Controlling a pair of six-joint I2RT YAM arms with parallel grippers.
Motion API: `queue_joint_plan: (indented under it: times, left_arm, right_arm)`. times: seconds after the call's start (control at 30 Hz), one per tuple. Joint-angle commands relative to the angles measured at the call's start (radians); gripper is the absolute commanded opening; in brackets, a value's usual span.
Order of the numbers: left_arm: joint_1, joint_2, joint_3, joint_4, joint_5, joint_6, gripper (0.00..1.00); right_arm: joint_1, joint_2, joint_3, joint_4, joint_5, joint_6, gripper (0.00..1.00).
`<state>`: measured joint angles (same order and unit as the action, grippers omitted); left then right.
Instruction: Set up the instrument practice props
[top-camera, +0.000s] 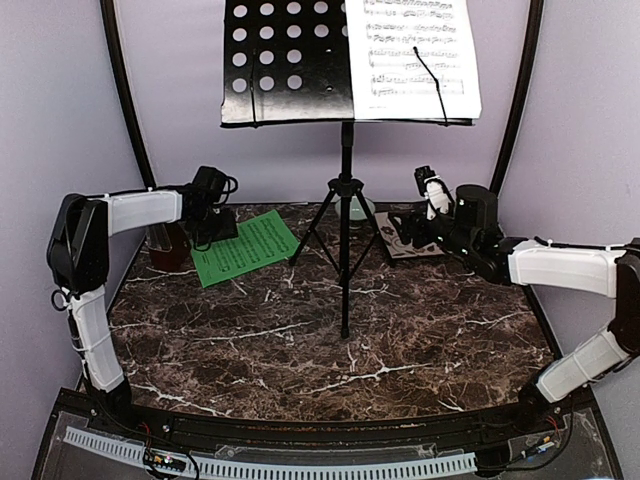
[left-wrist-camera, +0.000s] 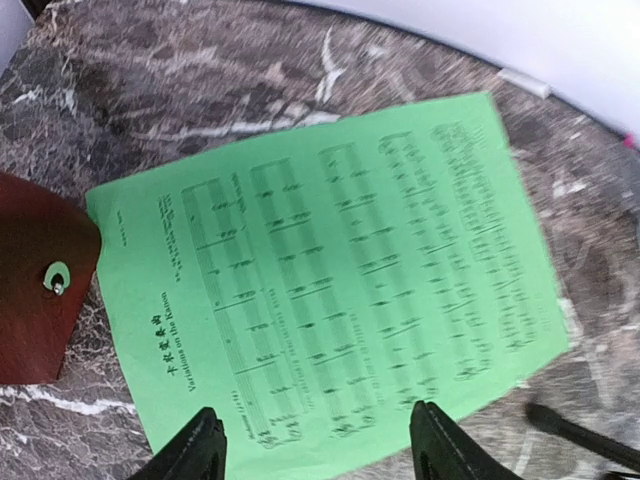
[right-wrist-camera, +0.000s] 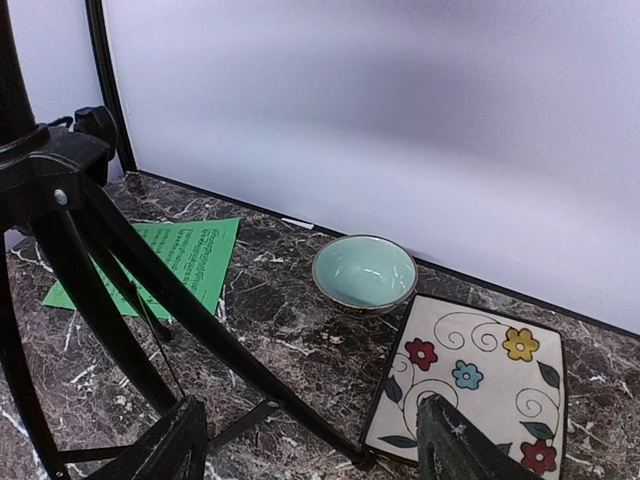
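Left hand (left-wrist-camera: 318, 448), at the bottom edge of the left wrist view: released, fingers spread, nothing between them, hovering over the lower border of the green sheet of printed music (left-wrist-camera: 330, 270). Green sheet flat on the dark white-veined marble surface (top-camera: 400, 340), left of centre in the top view, one corner against or just beside the small dark red-brown pyramid metronome (left-wrist-camera: 30, 290) at the left edge. Right hand (right-wrist-camera: 310, 452), at the bottom of the right wrist view: likewise released and empty, well above the surface. Ahead of it, centre frame, a small pale green bowl (right-wrist-camera: 363, 272); lower right, just beside the bowl, a cream square tile with swirls and flowers (right-wrist-camera: 470, 375). Black perforated-desk tripod music stand (top-camera: 290, 60) upright mid-frame in the top view, feet on the surface, with the white sheet of printed music (top-camera: 410, 50) resting on the right half of its desk, upper right.
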<state>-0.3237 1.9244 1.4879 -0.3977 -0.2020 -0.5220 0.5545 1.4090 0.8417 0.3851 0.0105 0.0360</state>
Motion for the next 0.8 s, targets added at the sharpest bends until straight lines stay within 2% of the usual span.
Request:
queue_joint_plan:
  times: [0.0,0.27,0.77]
  left_arm:
    - [0.010,0.049,0.023,-0.091,-0.134,0.042,0.65]
    - [0.091,0.127,0.055,-0.057,-0.097,0.087,0.65]
    - [0.184,0.208,0.105,-0.008,-0.143,0.165,0.65]
  right_arm:
    - [0.005,-0.036,-0.020,0.024,-0.007,0.013,0.73]
    - [0.005,-0.040,-0.032,0.034,-0.012,0.024,0.73]
    - [0.005,-0.053,-0.031,0.020,0.006,0.012,0.73]
